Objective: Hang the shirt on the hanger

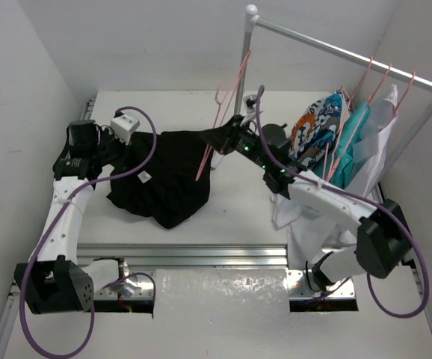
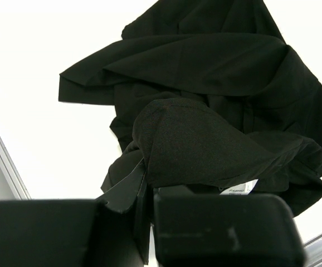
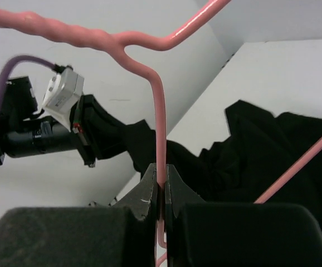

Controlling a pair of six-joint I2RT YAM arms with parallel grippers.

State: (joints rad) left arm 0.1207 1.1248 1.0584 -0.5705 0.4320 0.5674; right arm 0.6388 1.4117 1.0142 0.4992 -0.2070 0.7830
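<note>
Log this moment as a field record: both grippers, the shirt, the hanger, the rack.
left gripper: jaws shut on a fold of the shirt
right gripper: jaws shut on the hanger
shirt: black, bunched on the table, one end lifted by the left gripper
hanger: pink wire, bare, lower end over an edge of the shirt
rail: patterned garment and teal garment hang from it
task state: shirt not yet on the hanger

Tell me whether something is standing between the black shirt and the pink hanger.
Nothing visible does. The right end effector holds the pink hanger at the black shirt's edge, and the left end effector grips the shirt fabric. The other garments hang on the rail, away to the right.
</note>
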